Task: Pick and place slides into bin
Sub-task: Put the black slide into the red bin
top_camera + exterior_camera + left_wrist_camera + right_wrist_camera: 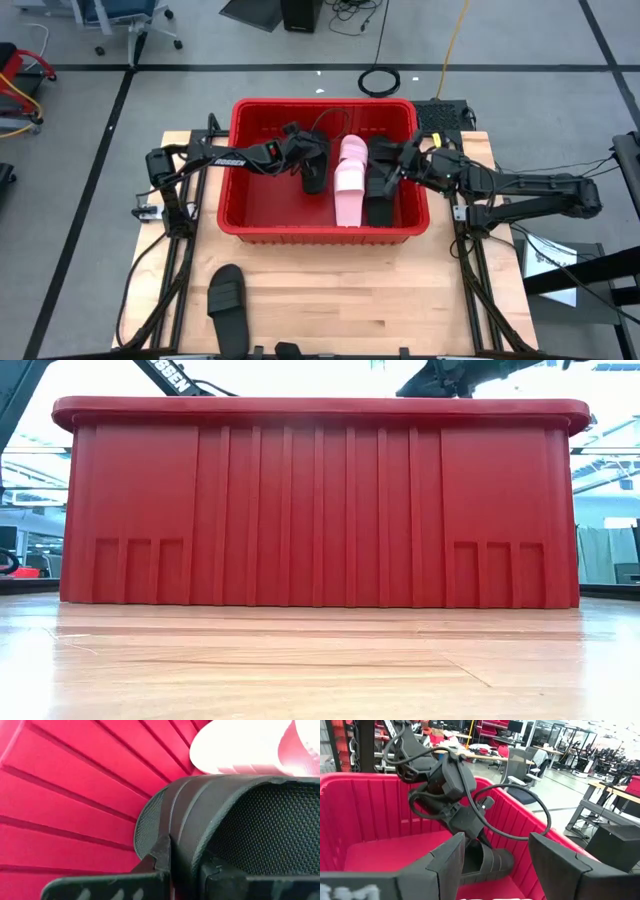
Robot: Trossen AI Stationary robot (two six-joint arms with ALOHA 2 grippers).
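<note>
Over the red bin both arms reach inward — the left gripper pinches a black slide by its strap, low inside the bin beside a pink slide. Fingers spread, the right gripper hovers over another black slide. One black slide lies on the table — outside the bin.

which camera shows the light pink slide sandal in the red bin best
The high view: the light pink slide sandal lies whole inside the bright red plastic bin. The left wrist view catches only its edge; in the low view the bin's wall hides it; the right wrist view doesn't show it.
</note>
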